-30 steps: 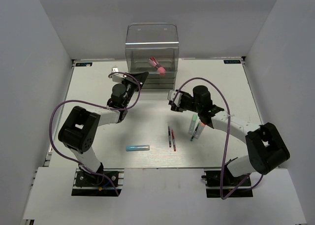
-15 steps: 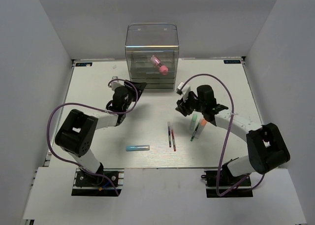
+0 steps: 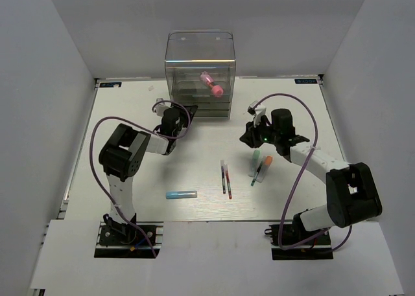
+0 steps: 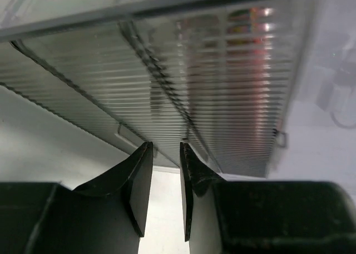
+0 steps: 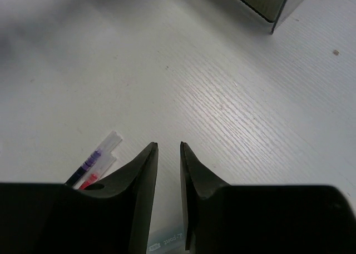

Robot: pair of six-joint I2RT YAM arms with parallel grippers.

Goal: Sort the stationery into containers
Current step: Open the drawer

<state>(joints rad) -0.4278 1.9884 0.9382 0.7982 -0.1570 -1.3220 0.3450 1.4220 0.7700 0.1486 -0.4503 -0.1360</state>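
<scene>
The clear organiser (image 3: 200, 56) stands at the back, with the pink cylinder (image 3: 211, 83) in its upper compartment. My left gripper (image 3: 184, 111) is at the lower left drawers. In the left wrist view its fingers (image 4: 166, 148) are nearly together, empty, just before the ribbed drawer fronts (image 4: 222, 98). My right gripper (image 3: 249, 136) hovers near the pale green marker (image 3: 255, 160), jaws nearly together and empty (image 5: 168, 148). The orange-capped marker (image 3: 265, 166), green pen (image 3: 257, 175), purple pen (image 3: 223, 177), red pen (image 3: 229, 182) and light blue stick (image 3: 181, 195) lie on the table.
In the right wrist view the purple pen (image 5: 92, 160) and red pen (image 5: 88, 180) lie at the left, and a corner of the organiser (image 5: 272, 4) shows at the top. White walls (image 3: 58, 82) close in the table on three sides.
My left gripper has moved down to the organiser's drawers. My right gripper has moved slightly right, still near the markers. The pink cylinder has shifted slightly inside the upper compartment.
</scene>
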